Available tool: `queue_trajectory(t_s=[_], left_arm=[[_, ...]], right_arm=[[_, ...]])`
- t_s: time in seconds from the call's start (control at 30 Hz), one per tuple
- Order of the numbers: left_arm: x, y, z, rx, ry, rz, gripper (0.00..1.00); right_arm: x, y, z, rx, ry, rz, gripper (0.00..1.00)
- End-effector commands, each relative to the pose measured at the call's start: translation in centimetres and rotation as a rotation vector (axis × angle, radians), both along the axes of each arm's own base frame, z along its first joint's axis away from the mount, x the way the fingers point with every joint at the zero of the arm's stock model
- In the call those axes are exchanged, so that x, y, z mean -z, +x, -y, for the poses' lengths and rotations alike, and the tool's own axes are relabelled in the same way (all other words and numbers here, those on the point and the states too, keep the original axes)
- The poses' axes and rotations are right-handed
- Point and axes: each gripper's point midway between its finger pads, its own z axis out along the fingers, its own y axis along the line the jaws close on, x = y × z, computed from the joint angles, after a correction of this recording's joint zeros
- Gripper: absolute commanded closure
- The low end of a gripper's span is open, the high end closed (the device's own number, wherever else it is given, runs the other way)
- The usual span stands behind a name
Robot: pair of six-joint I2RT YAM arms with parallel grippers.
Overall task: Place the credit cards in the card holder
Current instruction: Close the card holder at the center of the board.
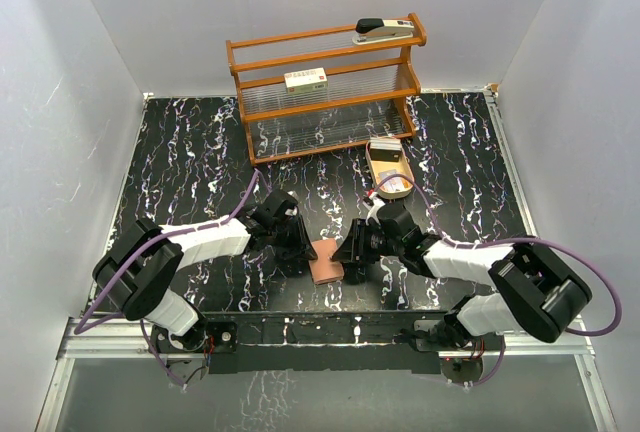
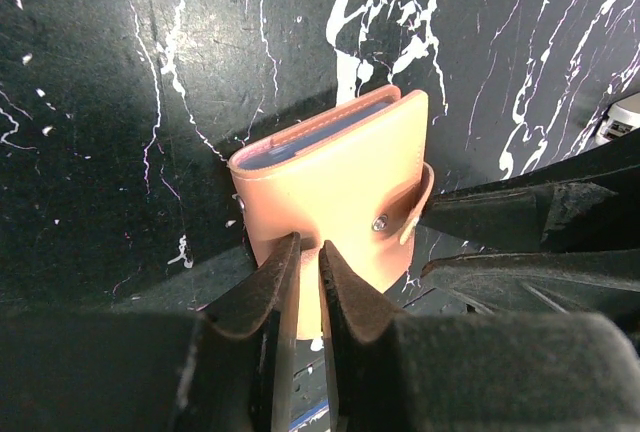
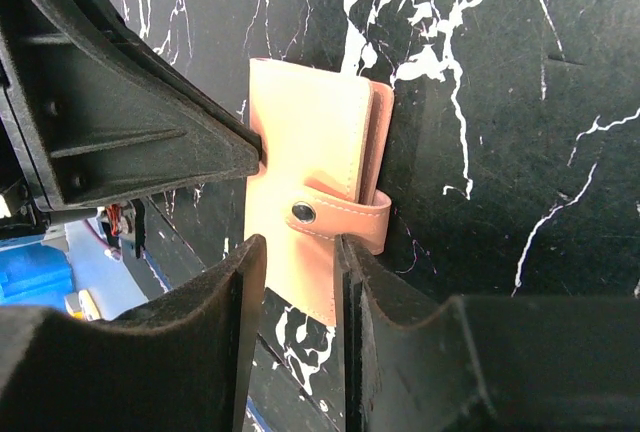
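The card holder (image 1: 326,260), a reddish-brown wallet, lies folded on the black marble table between both grippers, its tab (image 3: 345,217) snapped over the edge. Blue and pale edges of the credit cards (image 2: 320,135) show inside its far end; the rest of them is hidden. My left gripper (image 2: 310,247) is at the wallet's left side with its tips over the cover, nearly together and holding nothing. My right gripper (image 3: 300,242) stands part open at the wallet's right edge, close by the tab, nothing between its fingers. In the top view the left gripper (image 1: 303,252) and right gripper (image 1: 350,252) flank the wallet.
A wooden rack (image 1: 325,82) stands at the back with a stapler (image 1: 385,30) on top and a cream-and-yellow box (image 1: 306,79) on its middle shelf. An oval wooden tray (image 1: 390,167) lies behind the right arm. White walls close in three sides.
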Motion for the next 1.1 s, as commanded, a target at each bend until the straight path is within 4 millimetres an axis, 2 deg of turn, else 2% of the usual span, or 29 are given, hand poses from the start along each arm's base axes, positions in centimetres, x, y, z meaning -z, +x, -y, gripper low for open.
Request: queue_trajectory(t_s=[0.0, 0.23, 0.43, 0.7, 1.07], left_arm=[[0.2, -0.5, 0.0, 0.007, 0.002, -0.018, 0.87], [0.2, -0.4, 0.1, 0.005, -0.001, -0.018, 0.87], [0.4, -0.5, 0.0, -0.002, 0.0, -0.022, 0.87], [0.4, -0.4, -0.2, -0.013, 0.003, -0.017, 0.87], [0.5, -0.5, -0.2, -0.016, 0.008, -0.021, 0.87]], right_arm=[[-1.6, 1.2, -1.1, -0.012, 0.053, 0.066, 0.7], [-1.7, 1.2, -1.5, -0.029, 0.06, 0.059, 0.78], [-1.2, 1.3, -0.9, -0.005, 0.012, 0.027, 0.78], [-2.2, 2.8, 0.3, 0.067, -0.076, 0.075, 0.78], [-1.0, 2.7, -0.7, 0.016, -0.056, 0.046, 0.79]])
